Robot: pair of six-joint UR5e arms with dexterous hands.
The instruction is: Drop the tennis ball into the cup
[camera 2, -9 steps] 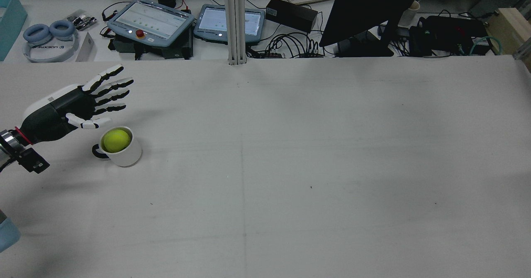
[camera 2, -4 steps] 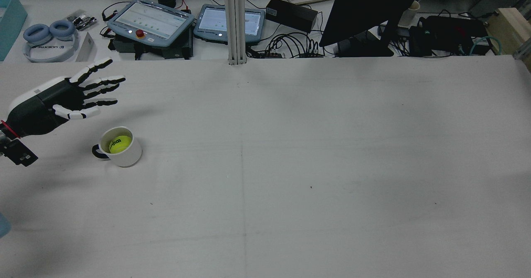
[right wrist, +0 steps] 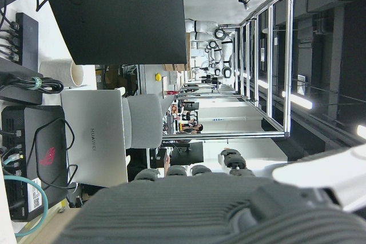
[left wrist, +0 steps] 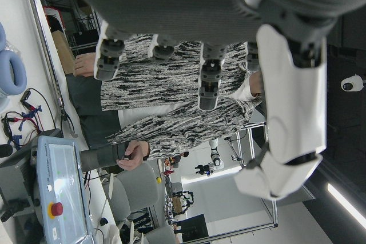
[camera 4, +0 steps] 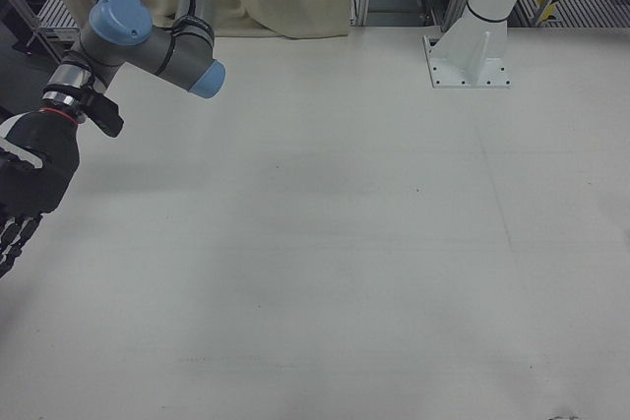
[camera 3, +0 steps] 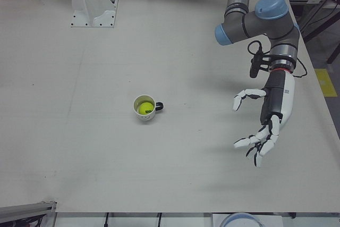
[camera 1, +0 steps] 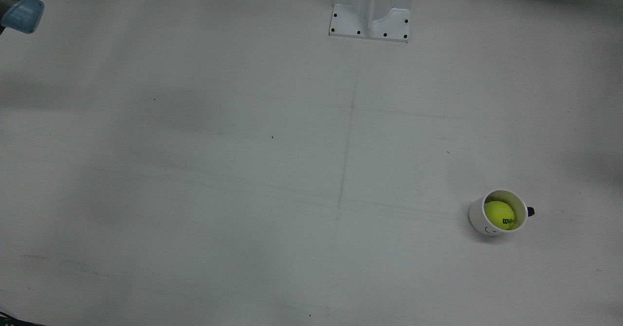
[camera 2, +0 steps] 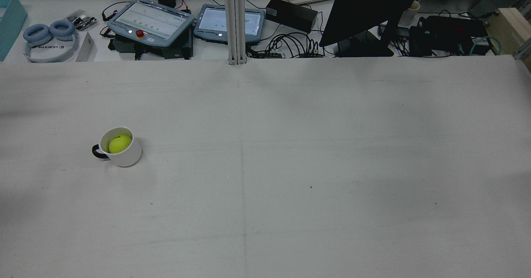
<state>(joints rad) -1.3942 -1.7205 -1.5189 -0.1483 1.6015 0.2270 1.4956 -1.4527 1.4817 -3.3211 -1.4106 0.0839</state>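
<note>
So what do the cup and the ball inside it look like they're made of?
The cup looks like glazed ceramic: a smooth white wall with a dark handle, though enamel or plastic can't be ruled out. The tennis ball inside it looks like felt over rubber: matte, fuzzy yellow-green with dark printed lettering.

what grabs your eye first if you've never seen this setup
The yellow tennis ball sitting inside the white cup, alone on the pale table. Next, the left hand, open with fingers spread, hanging well clear of the cup near the table's edge.
</note>
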